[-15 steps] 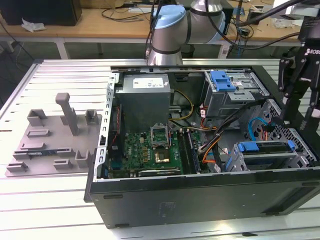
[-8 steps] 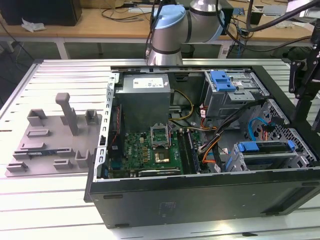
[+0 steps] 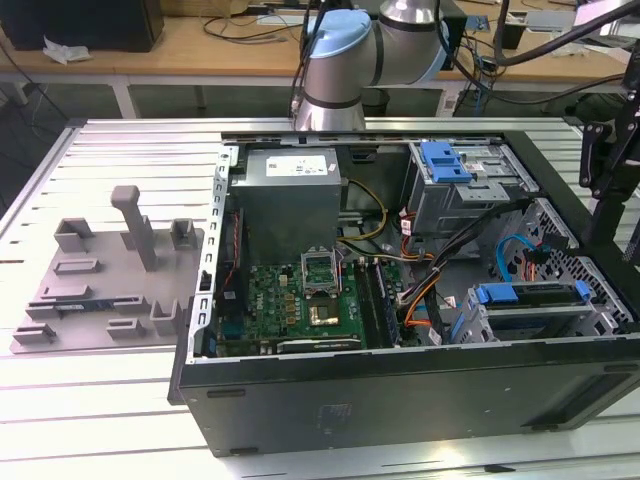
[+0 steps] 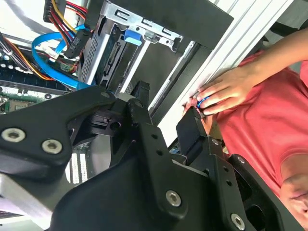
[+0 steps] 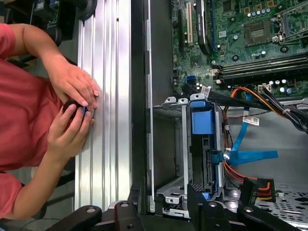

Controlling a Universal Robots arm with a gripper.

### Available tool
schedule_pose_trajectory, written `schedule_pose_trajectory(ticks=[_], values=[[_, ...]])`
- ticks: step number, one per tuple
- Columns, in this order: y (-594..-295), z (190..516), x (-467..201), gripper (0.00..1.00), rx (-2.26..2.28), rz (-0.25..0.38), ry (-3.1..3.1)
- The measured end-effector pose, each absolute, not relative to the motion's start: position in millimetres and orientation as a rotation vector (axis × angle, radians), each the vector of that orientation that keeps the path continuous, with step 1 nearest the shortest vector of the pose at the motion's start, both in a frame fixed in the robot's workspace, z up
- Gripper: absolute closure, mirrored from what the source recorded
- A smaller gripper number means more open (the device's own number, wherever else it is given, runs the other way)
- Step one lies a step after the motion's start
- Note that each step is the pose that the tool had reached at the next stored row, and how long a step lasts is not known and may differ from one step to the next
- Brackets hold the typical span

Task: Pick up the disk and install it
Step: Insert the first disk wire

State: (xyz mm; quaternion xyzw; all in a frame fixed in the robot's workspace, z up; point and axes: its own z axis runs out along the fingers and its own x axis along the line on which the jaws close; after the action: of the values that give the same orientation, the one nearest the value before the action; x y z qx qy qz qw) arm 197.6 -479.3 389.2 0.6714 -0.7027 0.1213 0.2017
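Observation:
The disk (image 5: 208, 161) stands on edge inside a metal drive cage (image 5: 168, 144) of the open computer case, its blue bracket (image 5: 202, 120) on top. In the exterior view the same blue bracket (image 3: 530, 294) lies across the cage at the case's near corner on the exterior view's right. In both wrist views my gripper (image 4: 166, 103) hangs just off that cage, black fingers (image 4: 140, 96) apart with nothing between them. The gripper (image 5: 163, 197) touches neither disk nor cage.
A person in a red shirt holds a small dark object in both hands (image 5: 72, 110) on the ribbed aluminium table (image 5: 103, 72) beside the case wall. Blue and orange cables (image 5: 250, 156) run by the cage. A second blue-tabbed bay (image 3: 445, 160) and a grey fixture (image 3: 110, 270) stand nearby.

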Motion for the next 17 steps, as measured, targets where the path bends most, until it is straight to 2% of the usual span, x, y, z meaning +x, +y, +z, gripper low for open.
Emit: schedule_pose_trajectory(ticks=[2, 9, 17], values=[[-479, 389, 198, 0.49, 1.875, 0.339, -1.962], [-440, 389, 201, 0.49, 1.857, 0.364, -1.948], [-436, 376, 222, 0.49, 1.760, 0.349, -2.013]])
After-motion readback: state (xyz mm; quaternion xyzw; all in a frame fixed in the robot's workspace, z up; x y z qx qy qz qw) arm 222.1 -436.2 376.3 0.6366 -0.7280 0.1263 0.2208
